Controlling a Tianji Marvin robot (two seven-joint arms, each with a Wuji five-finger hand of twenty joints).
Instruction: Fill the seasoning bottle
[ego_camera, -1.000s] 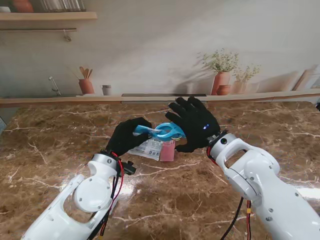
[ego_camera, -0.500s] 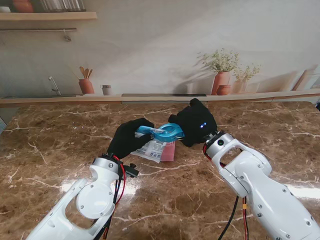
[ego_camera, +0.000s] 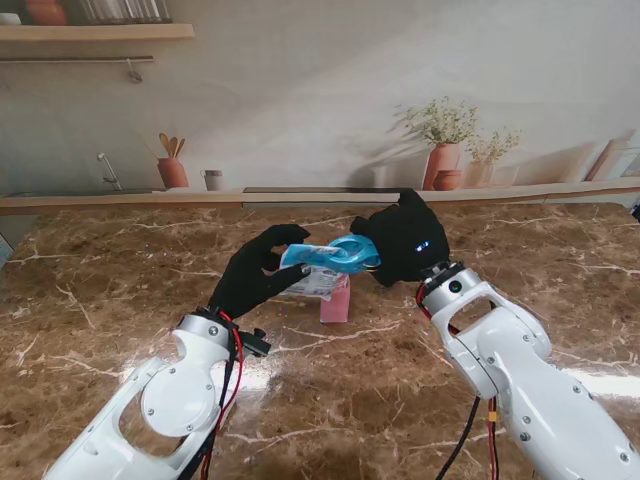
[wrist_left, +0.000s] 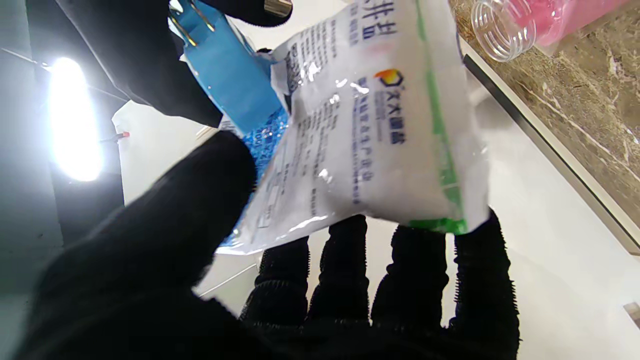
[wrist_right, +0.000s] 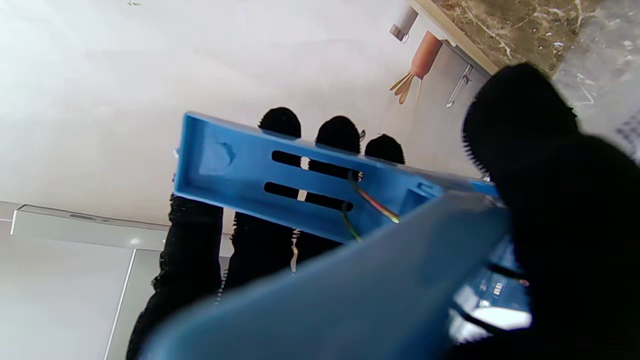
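While you watch, the right robot hand grips a thing above the pink seasoning bottle (ego_camera: 335, 299).
Left robot hand (ego_camera: 252, 276) is open at the salt bag (wrist_left: 370, 125); right robot hand (ego_camera: 403, 243) clasps blue clip (ego_camera: 335, 255); bottle stands uncapped on the bench (ego_camera: 120, 290).

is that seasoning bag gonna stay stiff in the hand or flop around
Likely floppy: the seasoning bag is thin, glossy film that creases and bulges over the left hand fingers. That sheen suggests it may slip. Its loose white fill probably shifts when tilted.

My left hand (wrist_left: 280, 280) is open at white bag (wrist_left: 370, 130); blue clip (wrist_left: 230, 75) on its far end. Clear bottle (wrist_left: 505, 27) stands on desk (wrist_left: 590, 100).
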